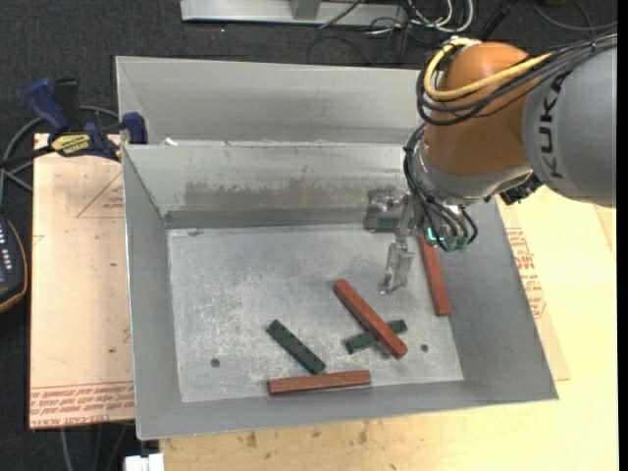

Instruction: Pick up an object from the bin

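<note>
My gripper (393, 281) hangs in the right half of the bin, just above and to the right of the upper end of a red-brown bar (368, 318) that lies diagonally on the floor. A second red-brown bar (435, 279) leans along the right wall, close beside the gripper. A short dark green bar (374, 339) lies partly under the diagonal bar's lower end.
Near the front wall lies a third red-brown bar (320, 383). A longer dark green bar (296, 347) lies just above it. The arm with its orange cover and cables reaches in over the bin's back right corner.
</note>
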`<state>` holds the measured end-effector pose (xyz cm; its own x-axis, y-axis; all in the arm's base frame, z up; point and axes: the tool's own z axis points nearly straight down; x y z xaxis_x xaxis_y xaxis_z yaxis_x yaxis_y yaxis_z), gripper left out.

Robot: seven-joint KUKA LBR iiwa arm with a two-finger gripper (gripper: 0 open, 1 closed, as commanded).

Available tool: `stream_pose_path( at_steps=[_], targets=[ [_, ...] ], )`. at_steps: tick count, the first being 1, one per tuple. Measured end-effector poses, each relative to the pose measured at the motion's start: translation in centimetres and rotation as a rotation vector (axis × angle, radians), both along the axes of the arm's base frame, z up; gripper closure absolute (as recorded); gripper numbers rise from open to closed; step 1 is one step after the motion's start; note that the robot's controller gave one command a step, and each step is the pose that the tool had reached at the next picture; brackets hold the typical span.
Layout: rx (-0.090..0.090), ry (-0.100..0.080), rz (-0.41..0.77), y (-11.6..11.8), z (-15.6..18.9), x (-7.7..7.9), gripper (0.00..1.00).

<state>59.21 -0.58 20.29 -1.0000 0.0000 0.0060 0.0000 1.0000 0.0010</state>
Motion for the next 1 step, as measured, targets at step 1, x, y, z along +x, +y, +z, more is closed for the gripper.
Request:
stream_pose_path(
  at_steps=[1],
  targets=[
    [0.002,0.0,0.244,-1.98,-12.55,-2.64,0.0]
  ],
)
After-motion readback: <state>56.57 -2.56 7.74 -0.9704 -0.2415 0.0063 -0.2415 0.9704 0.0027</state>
